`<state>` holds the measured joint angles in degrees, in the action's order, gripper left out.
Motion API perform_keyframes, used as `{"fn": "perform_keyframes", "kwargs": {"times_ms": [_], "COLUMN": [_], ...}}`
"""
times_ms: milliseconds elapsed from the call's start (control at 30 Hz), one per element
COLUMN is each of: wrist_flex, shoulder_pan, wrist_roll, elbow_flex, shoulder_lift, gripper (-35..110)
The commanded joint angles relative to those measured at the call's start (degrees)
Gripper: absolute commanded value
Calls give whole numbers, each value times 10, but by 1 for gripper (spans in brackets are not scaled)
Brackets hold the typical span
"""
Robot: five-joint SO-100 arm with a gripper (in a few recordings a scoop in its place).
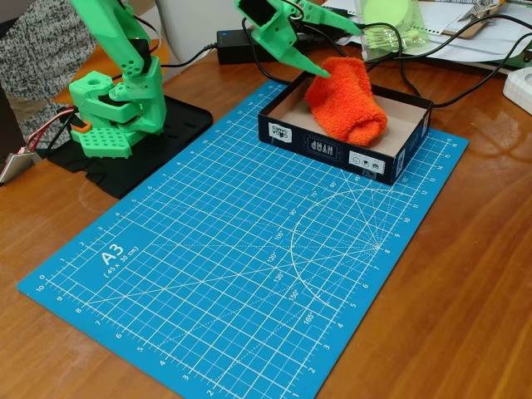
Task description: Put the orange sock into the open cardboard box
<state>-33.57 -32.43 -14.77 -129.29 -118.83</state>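
Over the open cardboard box, gripper angled down is open above the orange sock.

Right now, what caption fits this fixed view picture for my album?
Green gripper open above the orange sock that lies inside the open cardboard box on a blue cutting mat.

The mat bore "A3" and, below it, "(45 x 30 cm)" in white near its left corner, with ruler numbers along its edges and angle marks such as 120, 135, 150 and 165 by its arcs. The box carried small white labels on its dark front wall, their print too small to read.
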Motion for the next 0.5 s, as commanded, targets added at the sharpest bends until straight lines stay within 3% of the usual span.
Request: {"fn": "perform_keyframes", "kwargs": {"times_ms": [0, 233, 467], "wrist_flex": [1, -17, -175], "shoulder_pan": [32, 194, 304], "wrist_roll": [44, 163, 165], "elbow_flex": [3, -156, -221], "shoulder_lift": [-47, -258, -398], "gripper": [16, 0, 0]}}
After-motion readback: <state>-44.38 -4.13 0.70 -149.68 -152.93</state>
